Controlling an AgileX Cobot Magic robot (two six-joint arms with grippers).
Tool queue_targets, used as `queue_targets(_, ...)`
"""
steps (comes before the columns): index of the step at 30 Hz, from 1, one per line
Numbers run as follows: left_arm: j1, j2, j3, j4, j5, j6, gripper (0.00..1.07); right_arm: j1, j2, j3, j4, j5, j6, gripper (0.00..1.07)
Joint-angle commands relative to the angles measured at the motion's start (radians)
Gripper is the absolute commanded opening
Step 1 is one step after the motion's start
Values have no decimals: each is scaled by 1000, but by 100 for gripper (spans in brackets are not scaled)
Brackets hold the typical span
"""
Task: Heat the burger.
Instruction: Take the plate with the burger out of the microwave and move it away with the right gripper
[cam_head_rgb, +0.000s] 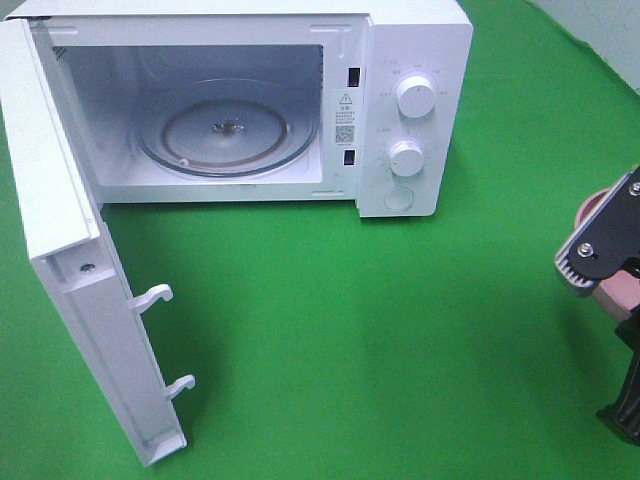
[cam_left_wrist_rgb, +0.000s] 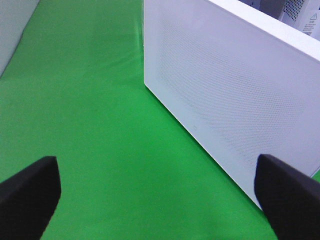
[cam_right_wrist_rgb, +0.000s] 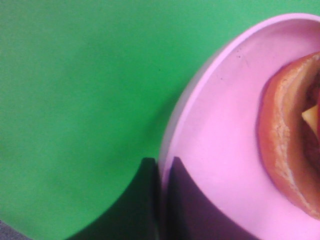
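While plated, burger (cam_right_wrist_rgb: 290, 135) sits upright.

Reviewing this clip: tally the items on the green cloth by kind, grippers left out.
Microwave, door open: 1
Pink plate: 1
Burger on the plate: 1
Total: 3

The microwave (cam_head_rgb: 250, 100) stands at the back of the worktop (cam_head_rgb: 350, 330), its door (cam_head_rgb: 70, 270) swung out to the left toward the front, the turntable (cam_head_rgb: 228, 135) lying inside. Far right, well apart from it, the burger (cam_right_wrist_rgb: 290, 135) sits on the plate (cam_right_wrist_rgb: 220, 150) (rim pinched in the right claw (cam_right_wrist_rgb: 161, 200)); the left claw (cam_left_wrist_rgb: 160, 195) hangs beside the door's outer face.
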Motion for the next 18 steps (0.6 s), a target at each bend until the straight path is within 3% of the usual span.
queue_targets(1,0,-17,2,-1,-2,-1,98,0,-15,-6,-81,23,51,0)
queue_targets(18,0,-17,2,-1,-2,-1,98,-4,12,31,-217,56,362,0)
